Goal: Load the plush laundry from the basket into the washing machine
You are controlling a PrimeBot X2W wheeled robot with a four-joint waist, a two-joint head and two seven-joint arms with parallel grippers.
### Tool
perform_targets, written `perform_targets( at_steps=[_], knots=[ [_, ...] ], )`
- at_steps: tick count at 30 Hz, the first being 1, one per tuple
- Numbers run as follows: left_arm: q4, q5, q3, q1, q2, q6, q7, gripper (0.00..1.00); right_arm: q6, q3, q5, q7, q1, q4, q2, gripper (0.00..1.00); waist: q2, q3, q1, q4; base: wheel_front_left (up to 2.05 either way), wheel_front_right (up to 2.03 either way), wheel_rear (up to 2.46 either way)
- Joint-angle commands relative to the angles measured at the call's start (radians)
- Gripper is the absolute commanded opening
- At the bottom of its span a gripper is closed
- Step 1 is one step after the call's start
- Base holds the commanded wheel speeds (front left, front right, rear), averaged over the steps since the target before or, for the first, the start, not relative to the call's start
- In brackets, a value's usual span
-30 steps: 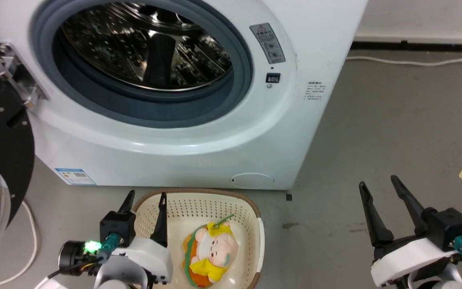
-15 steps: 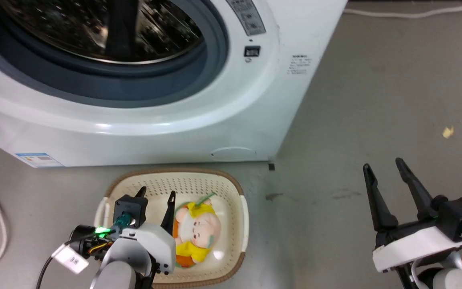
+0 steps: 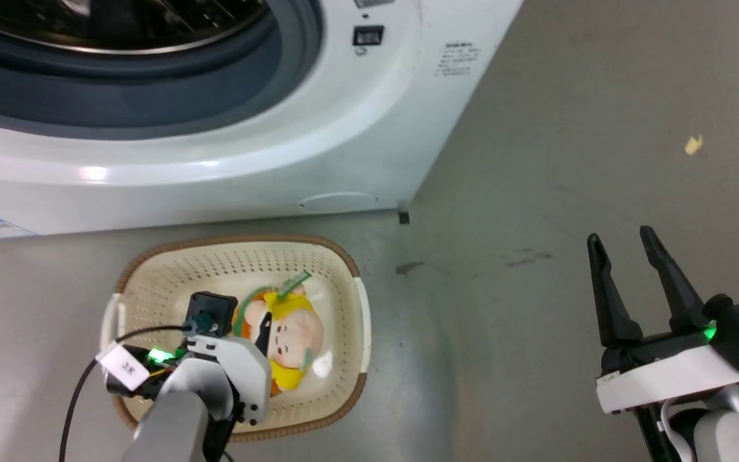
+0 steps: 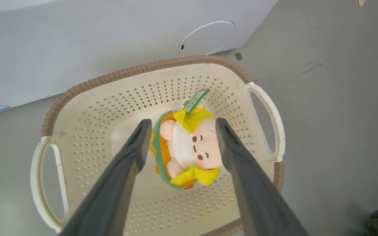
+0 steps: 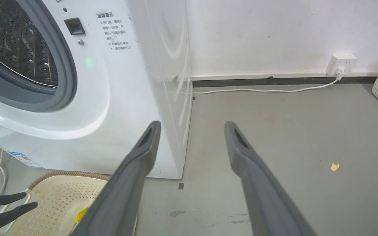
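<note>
Though round-cornered, perforated basket (image 4: 136, 98) w/ plush (image 4: 194, 147)

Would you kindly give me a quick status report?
Left gripper open, straddling plush doll in basket. Right gripper open, empty, above floor. Washing machine mouth uncovered.

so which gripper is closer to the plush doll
Left. The left gripper is open over the basket, fingers flanking the plush doll; the right gripper is off over the floor.
</note>
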Motion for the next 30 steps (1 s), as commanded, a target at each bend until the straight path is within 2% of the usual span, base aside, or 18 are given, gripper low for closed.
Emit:
perform_targets(
  at_steps=[1,15,22,30],
  knots=[
    [0.039,-0.008,-0.01,-0.037,0.012,-0.008,0.015,1.0,0.0,0.001,0.015,-0.01,-0.024,-0.009,0.0,1.0,0.0,0.033,-0.0001,-0.023,0.0,0.0,0.0],
    [0.205,-0.068,-0.086,-0.175,0.028,-0.023,0.158,1.0,-0.001,-0.004,0.069,-0.039,-0.05,-0.025,0.0,1.0,0.0,0.16,-0.0001,-0.066,0.0,0.0,0.0],
    [0.266,-0.088,-0.114,-0.247,0.048,-0.028,0.185,1.0,-0.001,-0.012,0.091,-0.052,-0.057,-0.033,0.0,1.0,0.0,0.218,-0.0001,-0.084,0.0,0.0,0.0],
    [0.355,-0.121,-0.133,-0.335,0.061,-0.011,0.217,1.0,-0.001,-0.015,0.129,-0.068,-0.071,-0.045,0.0,1.0,0.0,0.299,-0.0001,-0.103,0.0,0.0,0.0]
  ],
)
